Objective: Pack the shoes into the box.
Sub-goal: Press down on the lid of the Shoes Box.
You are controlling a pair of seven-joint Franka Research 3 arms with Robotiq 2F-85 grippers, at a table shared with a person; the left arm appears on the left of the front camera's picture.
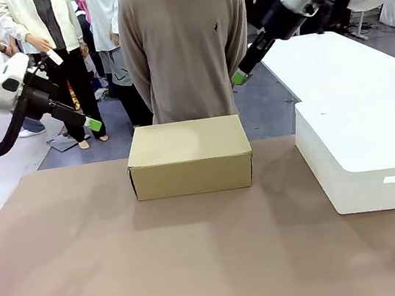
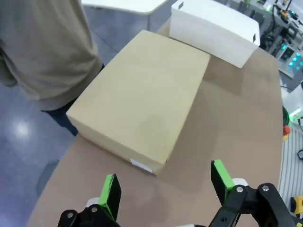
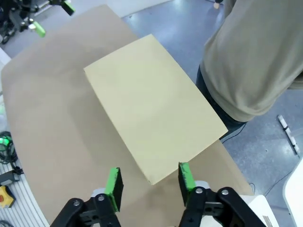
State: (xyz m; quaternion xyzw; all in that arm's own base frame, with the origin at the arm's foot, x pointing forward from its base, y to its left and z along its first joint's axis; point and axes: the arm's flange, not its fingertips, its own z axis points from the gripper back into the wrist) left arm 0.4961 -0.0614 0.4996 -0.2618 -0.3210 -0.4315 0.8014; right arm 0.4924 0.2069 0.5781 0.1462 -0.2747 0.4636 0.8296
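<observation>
With the box (image 1: 189,157) lying shut below, the left gripper (image 2: 165,187) hangs spread and the right gripper (image 3: 149,182) partly spread, both empty, so I'd retreat straight up.

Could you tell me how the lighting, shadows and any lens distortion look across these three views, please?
Front view: even overhead light, the box throws a soft shadow onto the table in front. Left wrist view: wide-angle bending of the table edge, with a glare spot on the blue floor. Right wrist view: sharp on the box lid, the open right claw large at the bottom edge.
</observation>
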